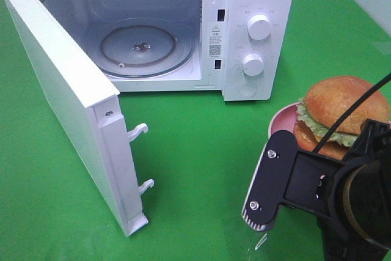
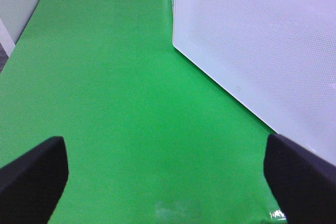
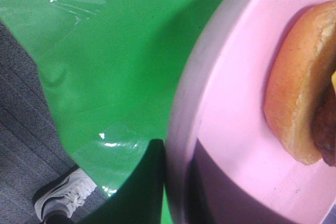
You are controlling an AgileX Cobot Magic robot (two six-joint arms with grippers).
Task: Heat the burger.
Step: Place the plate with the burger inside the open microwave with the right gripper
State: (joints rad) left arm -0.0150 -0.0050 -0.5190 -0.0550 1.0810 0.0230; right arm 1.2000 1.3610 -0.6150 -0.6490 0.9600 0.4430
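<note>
The burger point(image 1: 342, 113), with a glossy brown bun and a green lettuce frill, sits on a pink plate point(image 1: 280, 123) at the right of the green table; its bun also shows in the right wrist view point(image 3: 296, 98). My right gripper point(image 3: 176, 187) is closed over the near rim of the pink plate point(image 3: 231, 103), with one dark finger point(image 3: 144, 187) outside the rim. Its black body point(image 1: 305, 181) stands in front of the plate. My left gripper point(image 2: 168, 182) is open and empty over bare green cloth, and is out of the high view.
The white microwave point(image 1: 256, 35) stands at the back with its door point(image 1: 67, 102) swung wide open to the left. The glass turntable point(image 1: 139, 49) inside is bare. The door panel point(image 2: 262, 51) is close beside my left gripper. A shoe point(image 3: 63, 195) shows on the grey floor past the table edge.
</note>
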